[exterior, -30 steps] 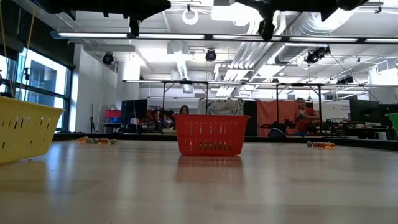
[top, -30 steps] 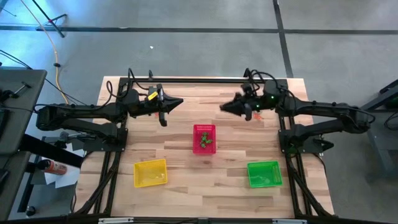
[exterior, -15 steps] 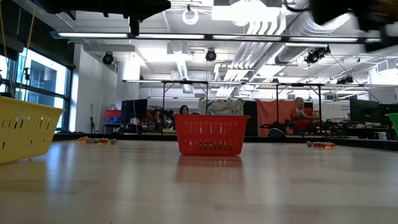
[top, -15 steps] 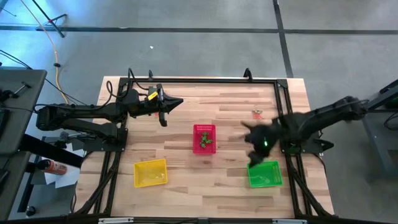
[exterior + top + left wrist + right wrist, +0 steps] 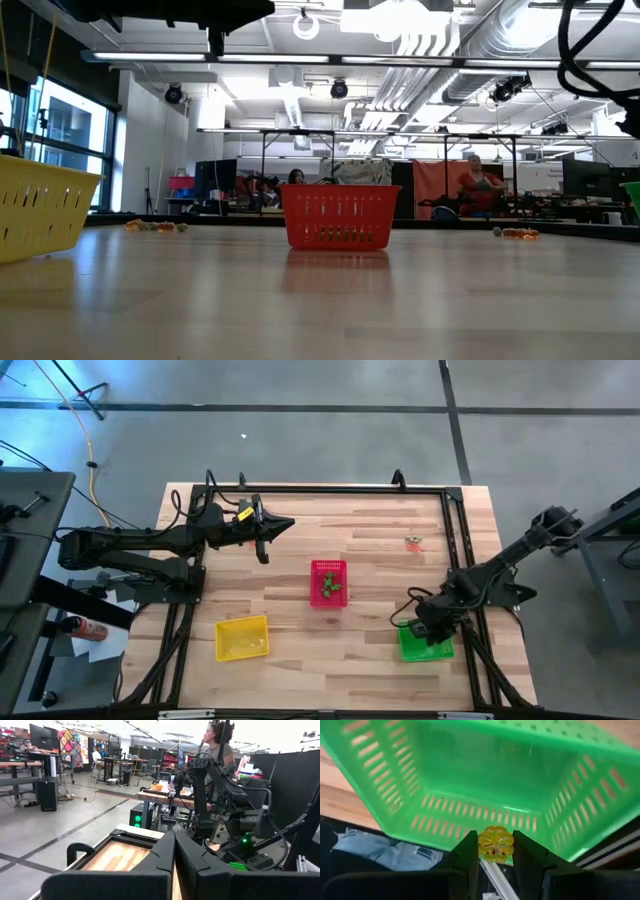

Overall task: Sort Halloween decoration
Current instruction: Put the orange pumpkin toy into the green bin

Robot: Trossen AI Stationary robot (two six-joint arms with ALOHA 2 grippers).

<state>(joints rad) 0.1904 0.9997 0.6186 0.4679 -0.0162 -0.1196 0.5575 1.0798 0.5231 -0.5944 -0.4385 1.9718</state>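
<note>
Jaws of the right gripper (image 5: 496,851) pinch a yellowish flower-shaped trinket (image 5: 495,843) above the green mesh basket (image 5: 485,785), at five o'clock on the table (image 5: 300,575), poised for dropping; left gripper (image 5: 264,530) waits shut at ten.

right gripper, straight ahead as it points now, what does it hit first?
Probably the green basket: the right gripper, shut on a yellowish trinket, points into the basket's open inside. How far off is unclear.

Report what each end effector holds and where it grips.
The right end effector, over the green basket, pinches a small yellow-orange pumpkin trinket by its two sides. The left end effector is shut, holding nothing.
</note>
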